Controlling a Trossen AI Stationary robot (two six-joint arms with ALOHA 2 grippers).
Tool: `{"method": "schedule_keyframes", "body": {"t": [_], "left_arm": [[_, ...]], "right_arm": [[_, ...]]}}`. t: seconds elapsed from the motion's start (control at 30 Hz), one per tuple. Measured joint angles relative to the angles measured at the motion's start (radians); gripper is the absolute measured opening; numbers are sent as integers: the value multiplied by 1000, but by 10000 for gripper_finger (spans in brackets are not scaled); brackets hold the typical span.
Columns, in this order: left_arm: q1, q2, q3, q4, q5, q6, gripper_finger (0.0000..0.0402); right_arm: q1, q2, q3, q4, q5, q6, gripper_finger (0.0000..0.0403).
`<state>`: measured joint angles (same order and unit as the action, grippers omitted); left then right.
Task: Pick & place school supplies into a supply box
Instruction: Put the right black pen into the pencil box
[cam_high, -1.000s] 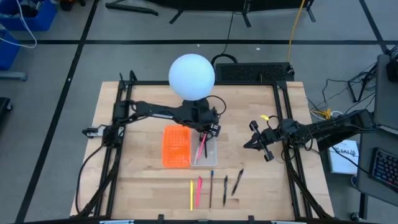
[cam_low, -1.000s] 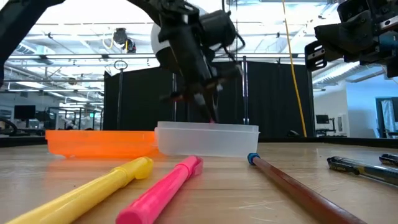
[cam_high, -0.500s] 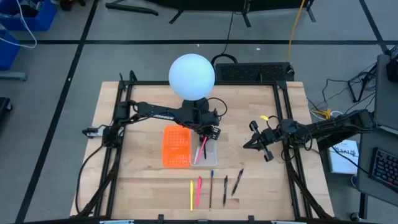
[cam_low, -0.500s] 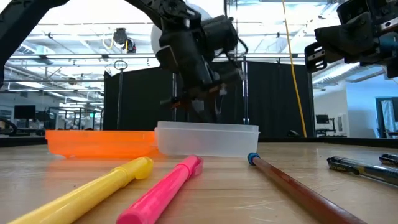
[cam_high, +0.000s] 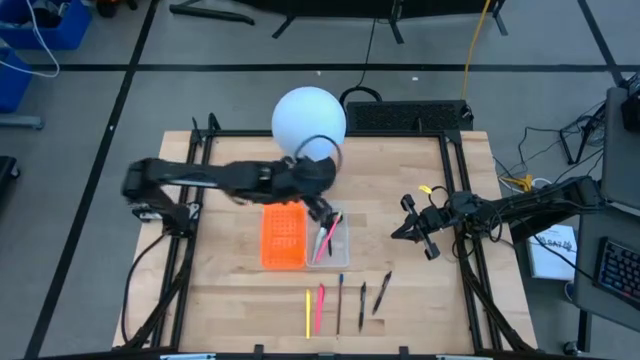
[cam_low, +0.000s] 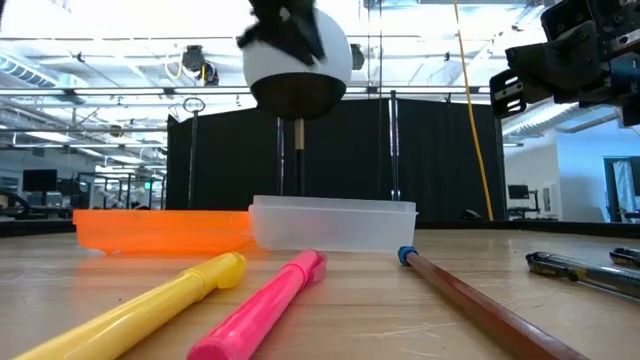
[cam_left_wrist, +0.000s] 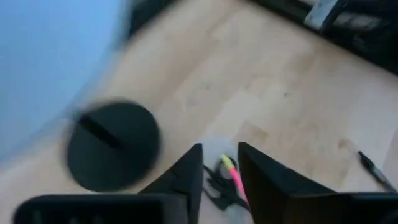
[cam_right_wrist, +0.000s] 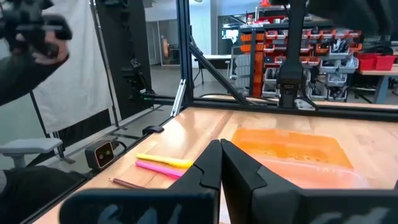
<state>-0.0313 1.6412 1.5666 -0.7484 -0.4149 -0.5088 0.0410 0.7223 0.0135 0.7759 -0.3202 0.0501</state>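
The supply box is a clear tray (cam_high: 336, 243) joined to an orange perforated half (cam_high: 283, 236). A pink pen (cam_high: 324, 238) and black scissors (cam_left_wrist: 217, 185) lie in the clear tray. My left gripper (cam_high: 323, 211) hangs open above the tray's far end, with nothing between its fingers (cam_left_wrist: 221, 168). Near the table's front edge lie a yellow pen (cam_high: 308, 313), a second pink pen (cam_high: 320, 308) and three dark pens (cam_high: 361, 298). My right gripper (cam_high: 404, 217) waits shut at the right, pointing level (cam_right_wrist: 221, 163).
A white globe lamp (cam_high: 309, 123) on a dark round base (cam_left_wrist: 112, 147) stands just beyond the box, close to my left arm. Black frame rails (cam_high: 455, 190) run along the table's left and right sides. Bare wood lies between the box and the row of pens.
My left gripper has let go of the pink pen, which now lies in the clear tray. It has then risen well clear of the tray and rolled about its own line. My right arm has kept still.
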Motion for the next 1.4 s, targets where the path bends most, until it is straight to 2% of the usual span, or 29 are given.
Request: {"method": "schedule_keyframes", "body": {"t": [0.07, 0.17, 0.3, 0.4, 0.53, 0.63, 0.83, 0.97, 1.17, 1.3, 1.4], "left_arm": [[-13, -86, -47, 7, -31, 68, 60], [-17, -222, -181, 94, -7, 170, 11], [-16, -399, -444, 287, 157, 350, 9], [-13, -525, -650, 460, 275, 425, 5], [22, -691, -901, 611, 326, 451, 8], [54, -807, -1096, 783, 369, 427, 4], [85, -912, -1389, 1177, 452, 428, 4], [117, -917, -1493, 1310, 456, 481, 5], [171, -916, -1557, 1395, 527, 555, 6], [195, -916, -1557, 1401, 572, 622, 4], [204, -916, -1557, 1409, 552, 663, 13]], "right_arm": [[0, 0, 0, 8, 0, 1, 0], [0, 0, 0, 30, 0, 0, 0], [0, -1, 0, 68, 0, 0, 0], [0, 0, 0, 66, 0, 2, 0], [0, -1, 0, 78, 1, -10, 0], [0, -1, 0, 89, 1, -43, 0], [0, 0, 0, 94, 5, -64, 0], [0, 0, 0, 88, 9, -58, 0], [0, 0, 0, 88, 15, -55, 0], [0, 0, 0, 88, 137, -58, 0], [0, 0, 5, 88, 277, -53, 0]]}}
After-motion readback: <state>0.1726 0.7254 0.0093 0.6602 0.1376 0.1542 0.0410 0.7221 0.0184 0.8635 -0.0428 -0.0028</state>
